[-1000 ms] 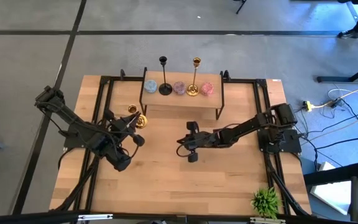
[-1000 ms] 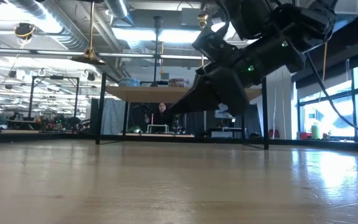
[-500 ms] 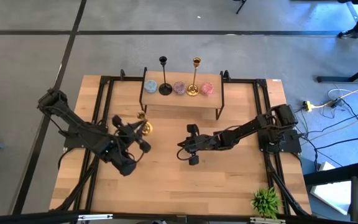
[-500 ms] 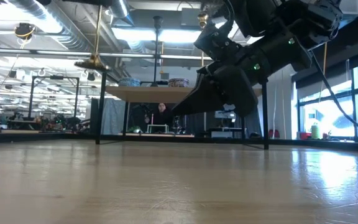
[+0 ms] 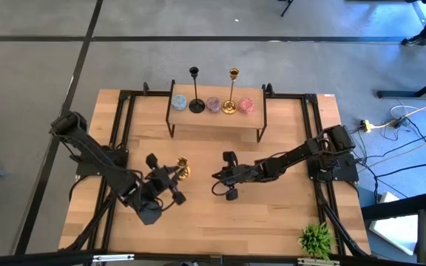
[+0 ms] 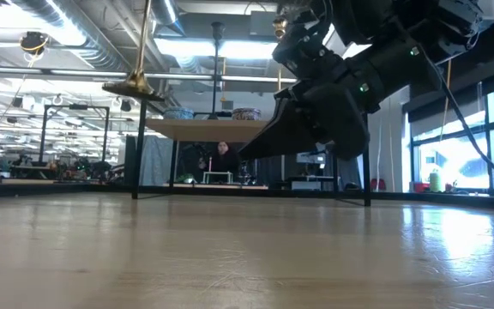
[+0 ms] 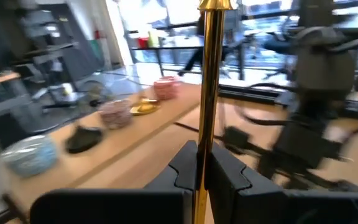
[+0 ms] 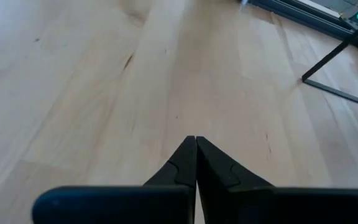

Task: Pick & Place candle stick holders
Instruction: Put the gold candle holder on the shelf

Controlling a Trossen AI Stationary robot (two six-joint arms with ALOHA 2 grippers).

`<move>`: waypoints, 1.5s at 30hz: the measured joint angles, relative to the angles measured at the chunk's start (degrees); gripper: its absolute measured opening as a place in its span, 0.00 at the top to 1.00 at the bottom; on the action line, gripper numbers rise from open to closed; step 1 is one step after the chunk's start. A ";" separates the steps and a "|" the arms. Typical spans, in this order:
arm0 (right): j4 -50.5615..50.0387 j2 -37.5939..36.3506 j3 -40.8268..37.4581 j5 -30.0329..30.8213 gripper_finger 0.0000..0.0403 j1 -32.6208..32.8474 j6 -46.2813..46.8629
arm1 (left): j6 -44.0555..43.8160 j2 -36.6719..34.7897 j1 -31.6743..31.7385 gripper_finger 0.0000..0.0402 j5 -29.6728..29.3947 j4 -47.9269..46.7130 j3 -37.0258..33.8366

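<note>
Fingers of the left hand (image 7: 199, 163) pinch a gold candle stick holder (image 7: 207, 93) by its stem, lifted above mid-desk (image 5: 272, 214); right hand (image 8: 195, 149), pressed together and empty, hangs beside it; farther, black (image 5: 195, 90) and gold (image 5: 231, 91) holders stand on the shelf (image 5: 216, 112) along the far edge; no writing is legible.

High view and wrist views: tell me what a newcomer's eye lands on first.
The left gripper, over the table's middle left, is clamped on the stem of a gold candle stick holder, lifted clear of the wood. On the raised shelf behind stand a black holder and another gold holder. The right gripper hangs shut, empty, mid-table.
</note>
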 joint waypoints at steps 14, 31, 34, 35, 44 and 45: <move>-0.02 0.00 0.00 0.69 0.98 0.54 1.52 | 34.78 3.38 0.51 0.97 22.38 29.35 0.00; -1.95 0.00 0.00 1.53 0.98 1.78 2.86 | 45.20 0.37 16.23 0.97 41.45 52.16 -10.98; -2.01 0.00 0.00 1.56 0.98 1.92 3.05 | 44.29 -1.96 18.39 0.97 41.21 58.71 -17.36; -2.11 0.00 0.00 1.69 0.98 2.07 3.05 | 44.06 -3.10 18.85 0.97 40.48 60.64 -19.17; -2.12 0.00 0.00 4.57 0.98 2.68 3.05 | 50.65 -13.40 22.04 0.97 31.99 64.67 -22.18; -2.12 0.00 0.00 4.59 0.98 2.66 3.05 | 51.50 -13.98 22.80 0.97 31.01 64.77 -21.78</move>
